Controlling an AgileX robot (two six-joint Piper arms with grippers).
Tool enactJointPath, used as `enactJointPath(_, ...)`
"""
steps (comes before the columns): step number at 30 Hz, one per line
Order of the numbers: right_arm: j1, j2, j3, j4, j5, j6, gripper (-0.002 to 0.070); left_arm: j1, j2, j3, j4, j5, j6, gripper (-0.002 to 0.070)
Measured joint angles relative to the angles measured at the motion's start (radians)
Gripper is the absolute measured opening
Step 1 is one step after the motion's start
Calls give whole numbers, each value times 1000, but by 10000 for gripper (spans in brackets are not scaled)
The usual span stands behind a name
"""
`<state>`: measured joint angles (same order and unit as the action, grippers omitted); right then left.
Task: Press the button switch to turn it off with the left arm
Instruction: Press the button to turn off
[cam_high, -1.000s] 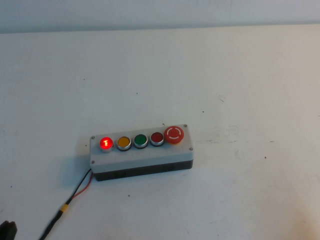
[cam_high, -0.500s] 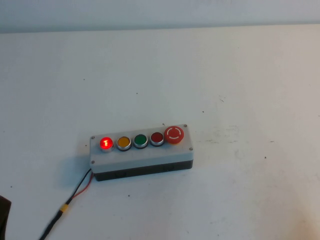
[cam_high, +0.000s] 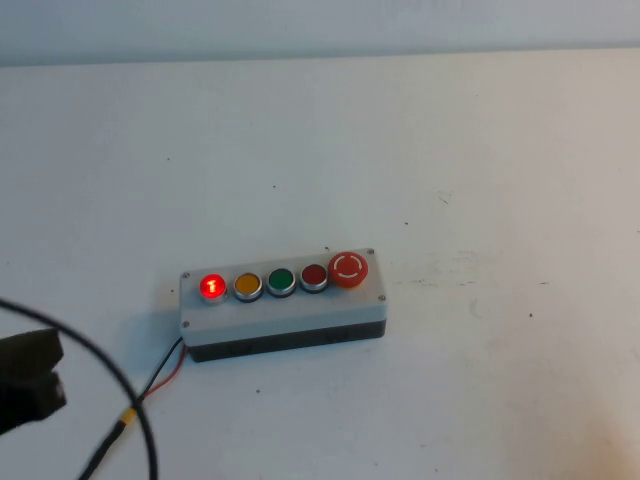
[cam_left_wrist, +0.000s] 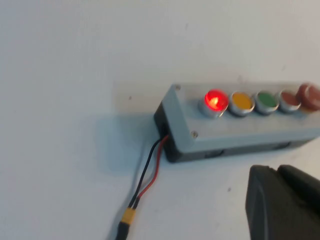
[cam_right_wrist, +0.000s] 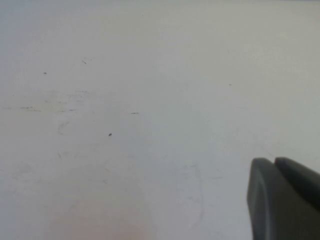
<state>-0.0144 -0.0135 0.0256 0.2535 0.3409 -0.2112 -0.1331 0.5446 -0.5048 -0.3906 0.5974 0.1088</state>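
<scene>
On the white table (cam_high: 450, 150) sits a light grey button box (cam_high: 283, 308); the left gripper (cam_left_wrist: 285, 202), fingers closed, hovers near its wired end. At that end, beside the yellow button (cam_high: 247, 285), the button switch (cam_high: 212, 287) glows red. Right gripper (cam_right_wrist: 282, 200), closed, hangs over bare table.

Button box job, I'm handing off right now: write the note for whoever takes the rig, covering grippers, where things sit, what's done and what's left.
Left gripper: near the table's near left edge, short of the button box, touching nothing.
Right gripper: out of the high view, over bare table, nothing held.
Button switch: leftmost on the box, beside the yellow button, glowing red.
Done: left arm is in the high view, nothing pressed.
Left: bring the left gripper over the lit button, press, confirm it goes dark.
</scene>
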Motion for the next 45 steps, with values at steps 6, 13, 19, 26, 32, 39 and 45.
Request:
enactJointPath(6,0,0,0,0,0,0,-16,0,430,-298,53,256,152,-2)
enactJointPath(13,0,0,0,0,0,0,-16,-77,823,-613,79,445,194,-2)
enactJointPath(19,0,0,0,0,0,0,-16,-180,1044,-833,132,561,176,-2)
enactJointPath(26,0,0,0,0,0,0,-16,-232,1169,-923,204,585,137,-2)
enactJointPath(32,0,0,0,0,0,0,-16,-232,1193,-925,267,569,110,-2)
enactJointPath(39,0,0,0,0,0,0,-16,-232,1205,-925,270,546,105,-2)
enactJointPath(45,0,0,0,0,0,0,-16,-232,1219,-925,270,545,105,-2)
